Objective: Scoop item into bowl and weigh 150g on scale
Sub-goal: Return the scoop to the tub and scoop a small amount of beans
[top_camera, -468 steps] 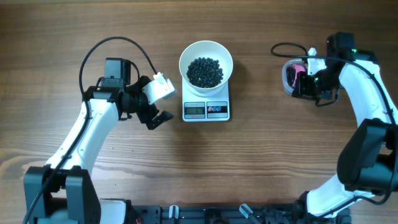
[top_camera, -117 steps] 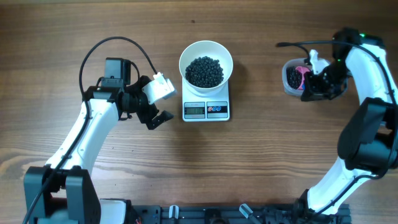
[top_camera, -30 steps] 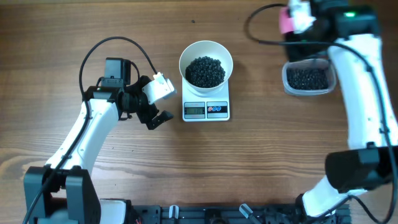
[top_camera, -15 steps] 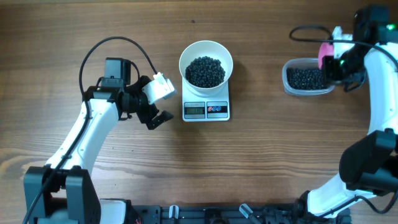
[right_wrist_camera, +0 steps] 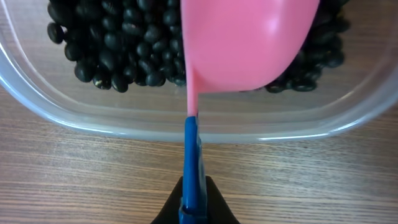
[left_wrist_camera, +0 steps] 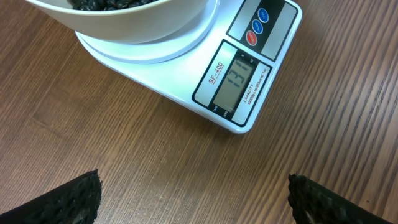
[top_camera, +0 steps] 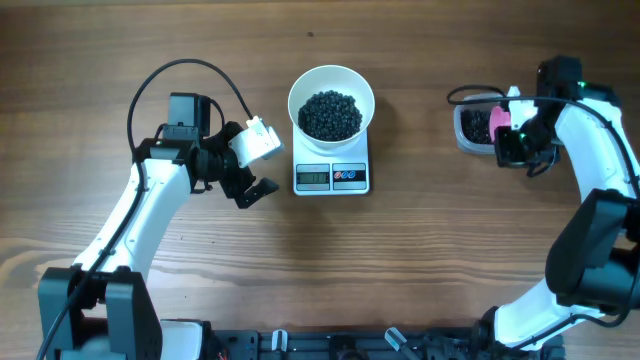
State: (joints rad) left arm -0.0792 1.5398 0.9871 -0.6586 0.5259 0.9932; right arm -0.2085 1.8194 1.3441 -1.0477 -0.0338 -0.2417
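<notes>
Tub (right_wrist_camera: 93, 121) rim before right claw (right_wrist_camera: 191, 208), pink scoop (right_wrist_camera: 249, 43) over beads (right_wrist_camera: 112, 56)

The scale (left_wrist_camera: 180, 81) bears "SF-400" beside its display (left_wrist_camera: 238, 84), which reads 131

Robotics lab bench, white robot arms (top_camera: 150, 212), black cabling (top_camera: 186, 66), wood-grain tabletop (top_camera: 400, 262)

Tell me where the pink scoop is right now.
In the right wrist view, the pink plastic scoop is over the clear plastic tub of black beads, its blue handle in the right hand; overhead, right of the white round bowl.
</notes>
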